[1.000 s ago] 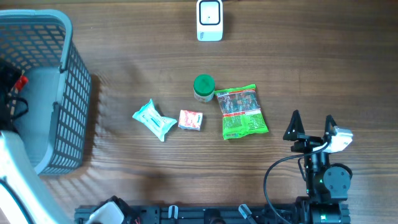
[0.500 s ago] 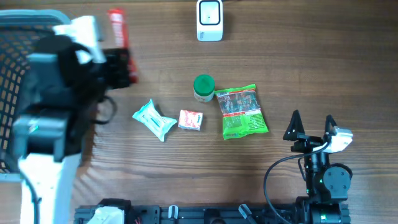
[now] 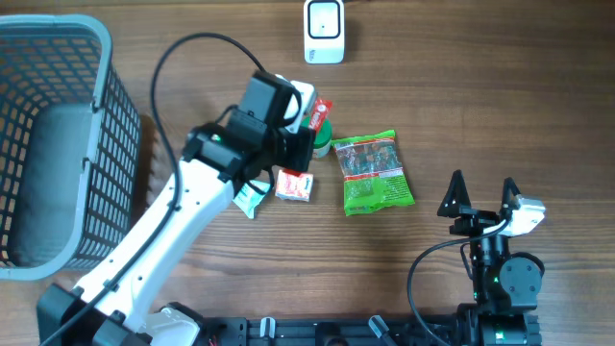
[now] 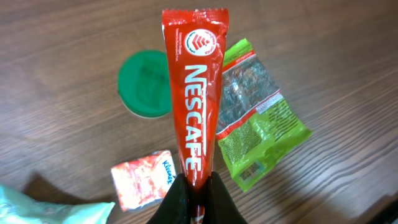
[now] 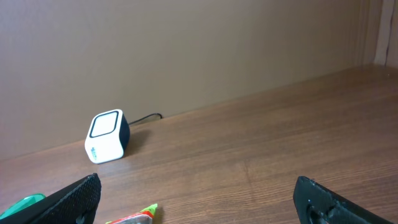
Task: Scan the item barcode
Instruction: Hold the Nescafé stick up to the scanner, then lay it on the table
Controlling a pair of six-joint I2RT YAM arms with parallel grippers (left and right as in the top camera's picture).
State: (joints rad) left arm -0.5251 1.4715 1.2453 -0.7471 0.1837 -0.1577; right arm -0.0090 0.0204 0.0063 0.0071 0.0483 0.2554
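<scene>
Left gripper (image 4: 198,190), clamping the Nescafe sachet (image 4: 196,106), swung centreward from basket (image 3: 110,144) (right gripper (image 3: 482,183) gapes).

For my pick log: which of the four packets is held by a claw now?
The red Nescafe stick, pinched at one end by the left claw. The green snack bag, orange Kleenex pack and pale teal pack lie loose on the table.

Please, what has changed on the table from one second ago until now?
The left hand, shut on the red coffee stick, swung from the basket rightward to the middle, above the green-lidded jar. The right hand stayed open and parked; the scanner and the green snack bag did not move.
</scene>
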